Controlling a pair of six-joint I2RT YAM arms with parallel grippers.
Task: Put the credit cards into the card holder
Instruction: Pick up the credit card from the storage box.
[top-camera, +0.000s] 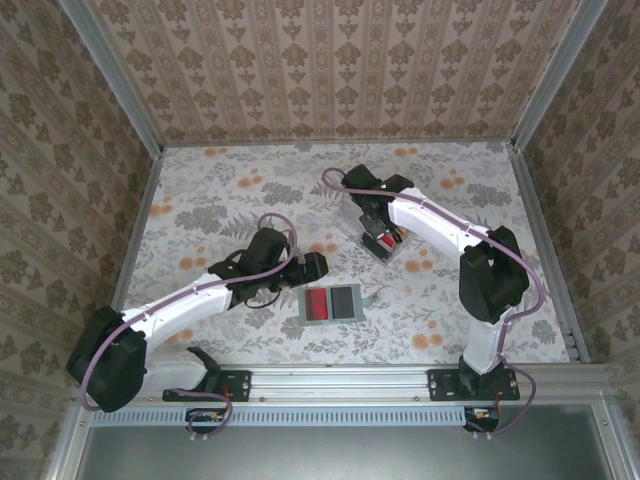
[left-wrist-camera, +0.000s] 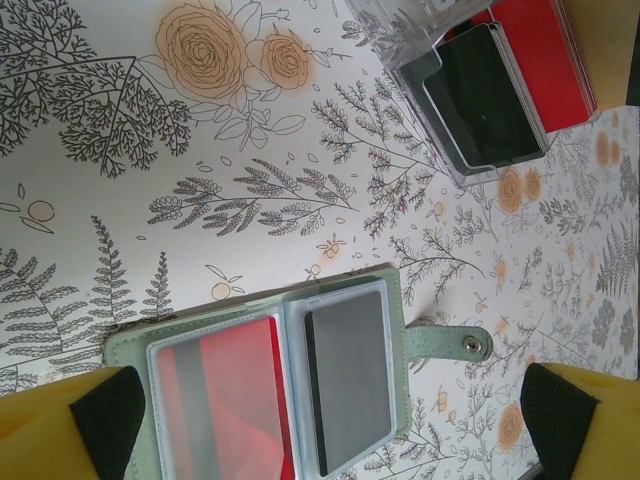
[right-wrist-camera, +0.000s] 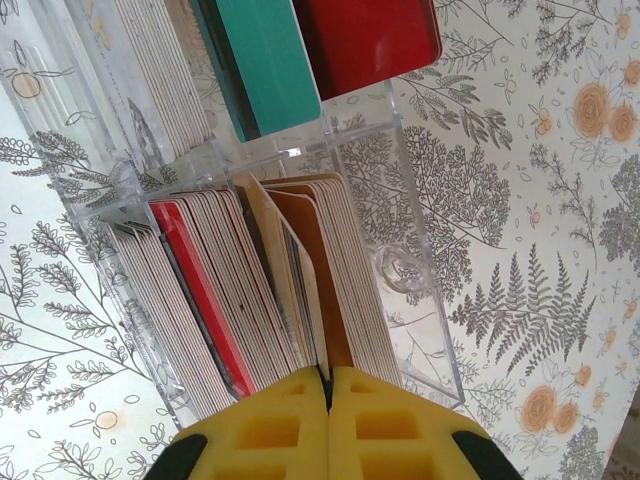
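A table covered in a floral cloth, seen from above, with two white robot arms reaching in from the near edge.

The card holder, a pale grey-green bifold wallet, lies open and flat near the middle of the table, just in front of the left tool. In the left wrist view, the card holder shows two clear pockets side by side. A red card sits in the left pocket and a dark grey card in the right one. A strap with a metal snap sticks out from its right edge. The left tool hangs above it with its yellow fingertips spread wide apart, holding nothing.

Farther back and to the right stands a clear plastic rack, well apart from the wallet, with the right tool over it. In the right wrist view, the rack holds rows of credit cards standing on edge. Most are pale-edged, and one red one stands among them. A teal card and another red card stand in a farther compartment. The right tool has its yellow fingers pressed together on the edge of a beige card. That card leans out of the stack, just beside an orange card.
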